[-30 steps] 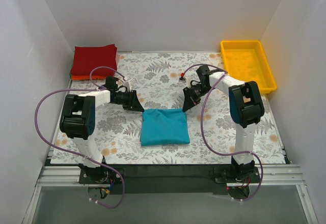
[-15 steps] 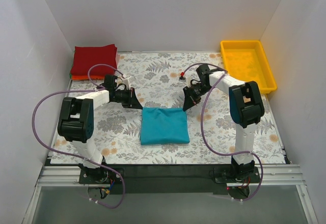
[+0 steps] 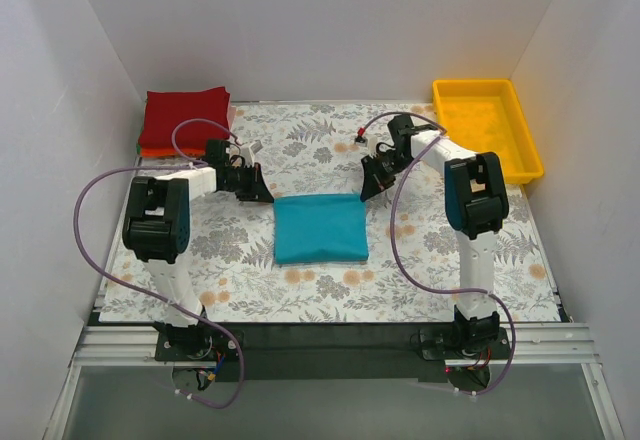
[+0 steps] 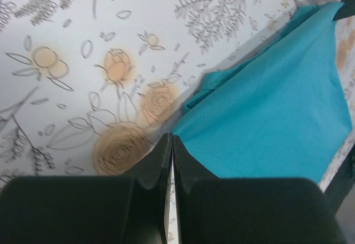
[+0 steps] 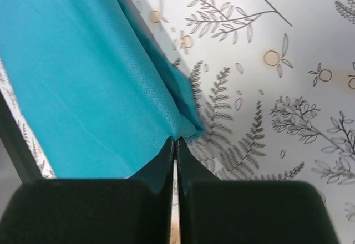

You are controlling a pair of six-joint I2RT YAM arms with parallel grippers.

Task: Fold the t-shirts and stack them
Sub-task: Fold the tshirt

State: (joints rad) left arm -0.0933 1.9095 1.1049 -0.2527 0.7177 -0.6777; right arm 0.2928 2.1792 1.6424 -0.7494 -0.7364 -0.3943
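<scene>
A teal-blue t-shirt (image 3: 320, 228), folded to a rectangle, lies mid-table on the floral covering. My left gripper (image 3: 268, 198) is shut on its far left corner, and my right gripper (image 3: 366, 192) is shut on its far right corner. In the left wrist view the left gripper (image 4: 171, 137) pinches the teal cloth (image 4: 277, 122) at its tip. The right gripper (image 5: 175, 140) likewise pinches a fold of the teal cloth (image 5: 83, 77). The far edge runs taut between them. At the back left sits a stack of folded t-shirts: dark red (image 3: 186, 115) on top, orange (image 3: 160, 151) beneath, a green edge (image 3: 138, 146) showing.
A yellow plastic tray (image 3: 470, 84) stands at the back right corner. White walls close in the table on three sides. Purple cables loop out from both arms over the table's sides.
The left gripper has closed on the shirt corner. Both grippers have moved toward the back of the table, pulling the teal shirt a little away from the arm bases.
</scene>
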